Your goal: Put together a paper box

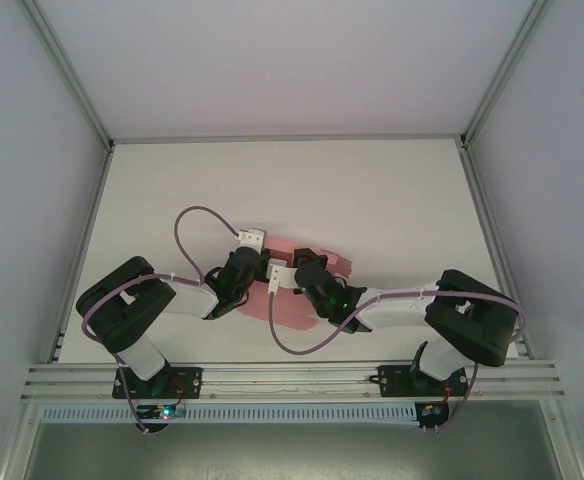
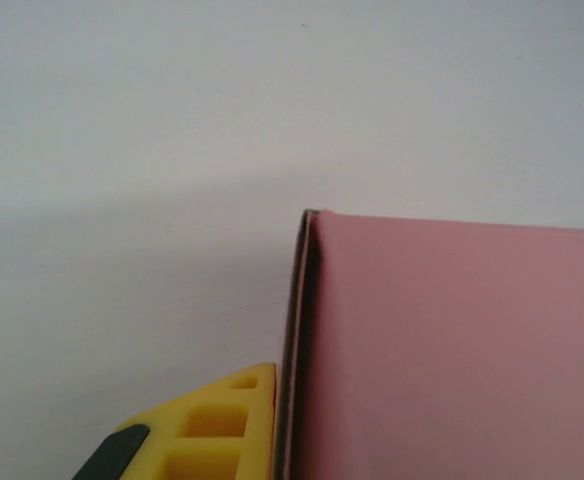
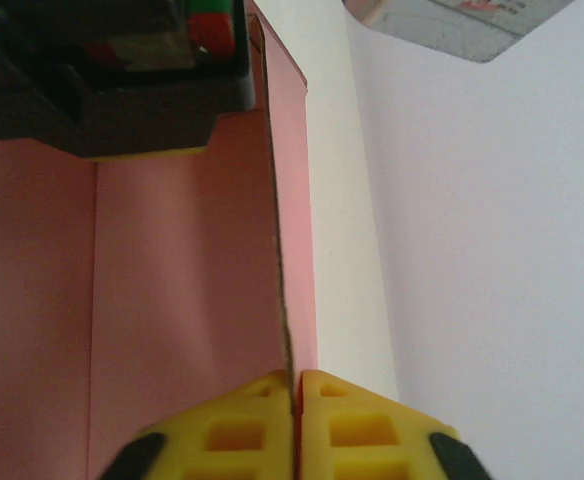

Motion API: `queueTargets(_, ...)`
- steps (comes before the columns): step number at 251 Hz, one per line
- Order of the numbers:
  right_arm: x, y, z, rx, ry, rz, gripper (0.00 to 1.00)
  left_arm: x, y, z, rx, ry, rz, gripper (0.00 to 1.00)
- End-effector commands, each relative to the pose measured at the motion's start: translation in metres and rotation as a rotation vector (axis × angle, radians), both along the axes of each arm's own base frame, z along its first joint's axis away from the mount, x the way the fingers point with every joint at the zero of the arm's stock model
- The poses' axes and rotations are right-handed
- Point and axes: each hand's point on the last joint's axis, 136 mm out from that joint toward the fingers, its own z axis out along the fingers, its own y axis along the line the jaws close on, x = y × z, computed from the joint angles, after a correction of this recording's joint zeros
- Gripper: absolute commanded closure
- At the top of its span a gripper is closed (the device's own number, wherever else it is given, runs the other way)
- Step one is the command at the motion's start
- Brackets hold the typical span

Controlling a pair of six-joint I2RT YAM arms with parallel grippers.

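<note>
The pink paper box (image 1: pixel 294 246) lies at the table's middle, partly folded, with both grippers meeting over it. My left gripper (image 1: pixel 244 272) comes in from the left. In the left wrist view one yellow finger (image 2: pixel 217 425) presses against an upright folded wall of the paper box (image 2: pixel 452 350); the other finger is hidden behind the card. My right gripper (image 1: pixel 310 276) comes in from the right. Its two yellow fingers (image 3: pixel 227 430) pinch the thin edge of an upright pink panel (image 3: pixel 182 280), with the left gripper's black body (image 3: pixel 102 80) just beyond.
White table (image 1: pixel 292 190) inside an enclosure with pale walls on three sides. An aluminium rail (image 1: pixel 292 375) runs along the near edge by the arm bases. Purple cables (image 1: pixel 187 225) loop above both arms.
</note>
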Motion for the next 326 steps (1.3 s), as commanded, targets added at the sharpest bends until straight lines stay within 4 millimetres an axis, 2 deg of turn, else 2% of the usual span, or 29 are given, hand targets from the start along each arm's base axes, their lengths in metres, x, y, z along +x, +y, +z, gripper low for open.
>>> queueTargets(1,0.0,-0.025,-0.015,-0.033,0.075,-0.076,0.7,-0.006,0.044,-0.036,0.138,0.1,0.095,1.0)
queueTargets(9,0.0,-0.021,-0.007,-0.007,0.068,-0.071,0.69,-0.005,0.04,-0.032,0.122,0.097,0.076,1.0)
queueTargets(17,0.0,-0.018,0.002,0.032,0.068,-0.065,0.65,-0.005,0.036,-0.026,0.106,0.09,0.063,1.0)
queueTargets(31,-0.004,-0.012,0.018,0.098,0.086,-0.039,0.52,-0.004,0.031,-0.014,0.077,0.072,0.05,1.0)
queueTargets(41,-0.009,-0.01,0.028,0.142,0.105,-0.013,0.39,-0.003,0.029,-0.004,0.056,0.052,0.044,1.0)
queueTargets(54,-0.017,-0.007,0.041,0.202,0.123,0.028,0.32,-0.003,0.029,0.011,0.027,0.017,0.043,1.0)
queueTargets(67,-0.028,-0.004,0.054,0.262,0.152,0.083,0.11,-0.003,0.028,0.027,0.001,-0.019,0.039,1.0)
queueTargets(75,-0.036,-0.004,0.062,0.301,0.166,0.118,0.02,-0.003,0.03,0.037,-0.009,-0.038,0.042,1.0)
queueTargets(97,-0.059,-0.005,0.091,0.422,0.178,0.222,0.02,-0.005,0.031,0.063,-0.033,-0.088,0.032,1.0)
queueTargets(118,-0.073,-0.013,0.128,0.552,0.145,0.278,0.02,-0.009,0.032,0.085,-0.042,-0.126,0.016,1.0)
queueTargets(135,-0.073,-0.027,0.162,0.669,0.102,0.258,0.02,-0.013,0.036,0.095,-0.037,-0.143,0.012,1.0)
queueTargets(160,-0.062,-0.058,0.21,0.88,0.077,0.139,0.02,-0.02,0.043,0.103,-0.044,-0.167,0.021,1.0)
queueTargets(181,-0.052,-0.078,0.231,1.026,0.14,0.049,0.02,-0.024,0.051,0.104,-0.044,-0.176,0.043,1.0)
queueTargets(226,-0.037,-0.079,0.224,1.041,0.303,0.004,0.02,-0.03,0.058,0.109,-0.079,-0.202,0.06,1.0)
queueTargets(272,-0.018,-0.06,0.193,0.929,0.462,-0.055,0.02,-0.031,0.06,0.113,-0.075,-0.211,0.066,1.0)
queueTargets(326,-0.002,-0.055,0.159,0.813,0.557,-0.165,0.02,-0.031,0.064,0.109,-0.069,-0.207,0.09,1.0)
